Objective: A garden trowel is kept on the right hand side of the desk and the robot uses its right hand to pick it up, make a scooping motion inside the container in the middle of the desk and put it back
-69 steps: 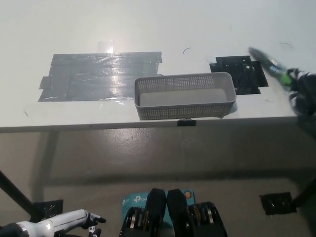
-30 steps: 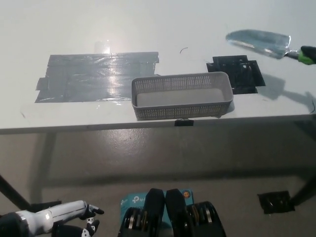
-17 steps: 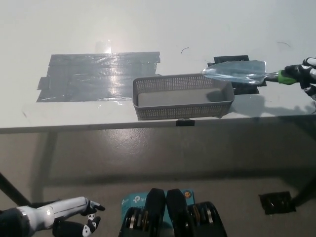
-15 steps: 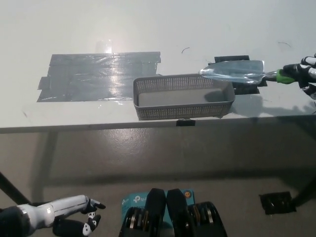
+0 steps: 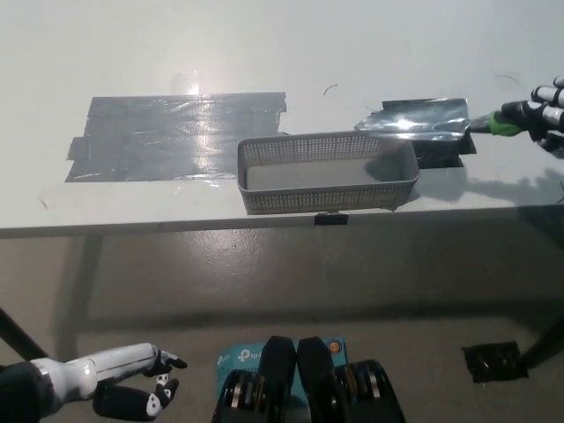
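Trowel [image 5: 414, 119] in R hand [image 5: 546, 110], by container [image 5: 326, 196]

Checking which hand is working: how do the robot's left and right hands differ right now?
The left hand is white; the right hand is black. The left hand hangs open below the desk edge, holding nothing; the right hand is shut on the handle of the trowel, over the desk's right side. The left hand is at the view's lower left, the right hand at its right edge. Neither touches the basket.

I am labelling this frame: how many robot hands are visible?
2. The white left hand is at the picture's lower left, holding nothing; the black right hand is at the right edge, holding the garden trowel by its handle.
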